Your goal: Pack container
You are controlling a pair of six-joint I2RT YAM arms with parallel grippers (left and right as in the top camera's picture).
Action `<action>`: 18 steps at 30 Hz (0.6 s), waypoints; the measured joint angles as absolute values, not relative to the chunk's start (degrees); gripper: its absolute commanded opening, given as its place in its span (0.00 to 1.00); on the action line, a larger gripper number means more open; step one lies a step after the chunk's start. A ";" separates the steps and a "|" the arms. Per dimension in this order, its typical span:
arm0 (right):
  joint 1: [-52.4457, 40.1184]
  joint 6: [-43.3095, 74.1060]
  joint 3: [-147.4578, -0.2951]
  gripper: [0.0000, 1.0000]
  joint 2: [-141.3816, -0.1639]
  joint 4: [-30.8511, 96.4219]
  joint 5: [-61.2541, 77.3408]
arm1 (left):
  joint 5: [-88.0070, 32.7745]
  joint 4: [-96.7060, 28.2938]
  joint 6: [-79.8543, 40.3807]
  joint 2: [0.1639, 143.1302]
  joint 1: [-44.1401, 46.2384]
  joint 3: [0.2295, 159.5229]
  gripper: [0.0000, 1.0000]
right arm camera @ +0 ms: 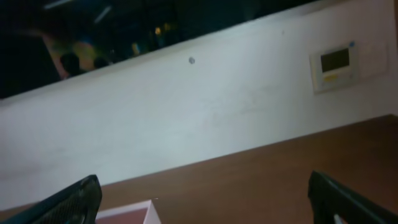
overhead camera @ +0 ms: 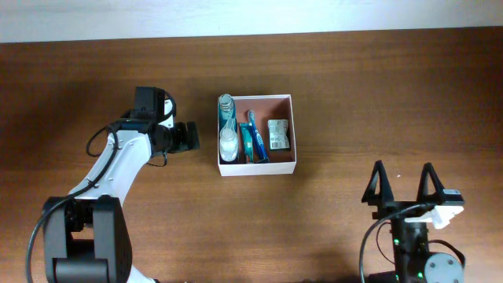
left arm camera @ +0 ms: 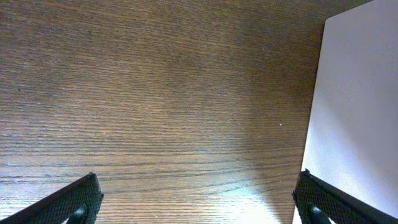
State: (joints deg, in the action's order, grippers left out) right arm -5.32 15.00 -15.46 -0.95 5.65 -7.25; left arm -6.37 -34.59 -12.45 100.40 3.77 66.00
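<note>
Container point(overhead camera: 256, 168) sits mid-table, holding a clear bottle point(overhead camera: 228, 141), blue toothbrush point(overhead camera: 253, 130) and packet point(overhead camera: 277, 134). Our claws gape wide, empty: left gripper point(left arm camera: 198, 193) beside its wall, right gripper point(overhead camera: 403, 169) well apart. We should lift away without nudging it.

Brown wooden table point(overhead camera: 354, 94), white wall point(right arm camera: 217, 118), small wall panel point(right arm camera: 336, 62)

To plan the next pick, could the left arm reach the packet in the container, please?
Probably yes: the left gripper sits beside the open-topped container, and the packet lies uncovered inside.
</note>
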 measured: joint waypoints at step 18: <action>-5.28 11.31 -1.30 0.99 -0.89 -7.81 -5.26 | -6.37 -34.59 -12.43 100.40 3.77 66.00 0.99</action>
State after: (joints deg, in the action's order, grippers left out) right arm -5.28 11.31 -1.30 -0.89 -7.81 -5.26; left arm -6.37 -34.59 -12.43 100.40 3.77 66.00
